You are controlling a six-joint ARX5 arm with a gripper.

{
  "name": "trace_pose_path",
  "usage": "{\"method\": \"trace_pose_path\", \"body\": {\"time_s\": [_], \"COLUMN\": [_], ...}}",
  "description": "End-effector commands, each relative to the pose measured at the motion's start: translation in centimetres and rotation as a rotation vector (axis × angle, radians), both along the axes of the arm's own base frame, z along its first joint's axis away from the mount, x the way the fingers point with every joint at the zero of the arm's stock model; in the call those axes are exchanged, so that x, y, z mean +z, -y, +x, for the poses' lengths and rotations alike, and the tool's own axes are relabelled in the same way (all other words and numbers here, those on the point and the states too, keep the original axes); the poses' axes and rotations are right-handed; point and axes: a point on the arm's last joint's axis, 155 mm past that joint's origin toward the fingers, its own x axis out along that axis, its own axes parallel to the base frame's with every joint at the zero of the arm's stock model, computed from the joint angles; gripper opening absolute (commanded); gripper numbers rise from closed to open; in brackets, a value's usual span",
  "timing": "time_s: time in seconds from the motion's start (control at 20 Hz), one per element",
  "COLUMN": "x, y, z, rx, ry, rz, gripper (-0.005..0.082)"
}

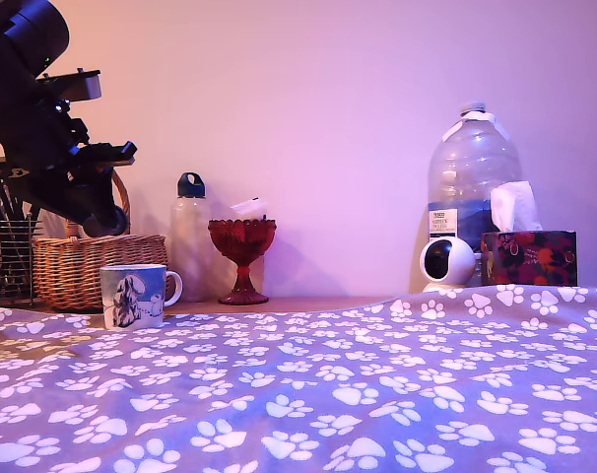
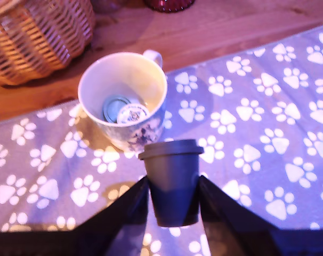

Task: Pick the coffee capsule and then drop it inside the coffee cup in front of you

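In the wrist view my gripper (image 2: 173, 188) is shut on a dark coffee capsule (image 2: 171, 176), held upright with its rimmed lid up. It hangs over the paw-print cloth, just beside the white coffee cup (image 2: 145, 74) and not over its mouth. Two small round capsules lie at the bottom of the cup. In the exterior view the cup (image 1: 133, 296) stands at the exterior view's left with its dog picture showing. The dark arm (image 1: 52, 138) reaches down above and in front of it. The fingertips and capsule cannot be made out there.
A wicker basket (image 1: 97, 266) stands right behind the cup, with a wire holder (image 1: 8, 258) to its left. A bottle (image 1: 190, 236) and a red goblet (image 1: 241, 251) stand further right. At the exterior view's right are a water jug (image 1: 471, 182), a white camera (image 1: 446, 262) and a tissue box (image 1: 528, 257).
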Motion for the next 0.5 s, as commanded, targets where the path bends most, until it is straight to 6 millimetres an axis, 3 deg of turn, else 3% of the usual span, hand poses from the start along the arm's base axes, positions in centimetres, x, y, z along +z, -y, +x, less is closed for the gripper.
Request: {"method": "trace_pose_path", "body": {"time_s": [0.0, 0.45], "x": [0.7, 5.0], "y": [0.0, 0.4], "z": [0.5, 3.4], "rx": [0.000, 0.009], "ry": [0.036, 0.242], "rz": [0.001, -0.036], "gripper": [0.0233, 0.0233]}}
